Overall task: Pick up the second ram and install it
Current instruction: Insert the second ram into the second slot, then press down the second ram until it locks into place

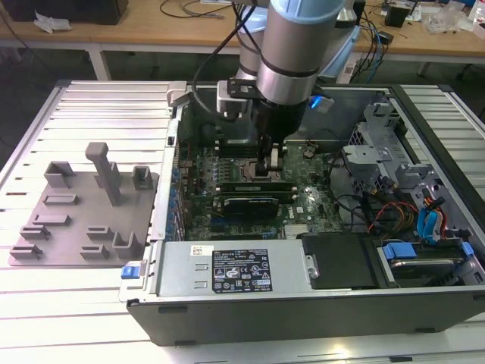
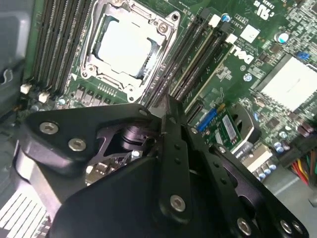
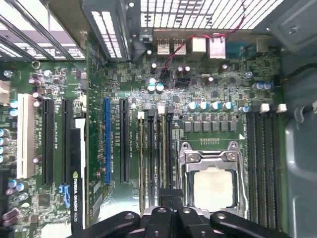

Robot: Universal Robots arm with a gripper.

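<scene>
One black gripper [image 1: 271,168] reaches down into the open dark computer case [image 1: 303,303], right over the green motherboard [image 3: 119,79]; its fingers look pressed together at the tip, closed on nothing, just above the thin dark green memory stick [image 3: 161,148]; that stick sits upright in the row of black slots just beside the square metal-framed CPU socket [image 3: 212,173]; the grey plastic plate with upright blocks [image 1: 83,216] lies outside the case, on the exterior view's left.

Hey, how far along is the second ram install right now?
Done, apparently: pickup and carry, since the tool is down inside the case at the memory slots beside the CPU socket. In hand: the second ram stands in a slot right under the tool. Left: I cannot tell whether it is fully seated or its latches are closed.
</scene>
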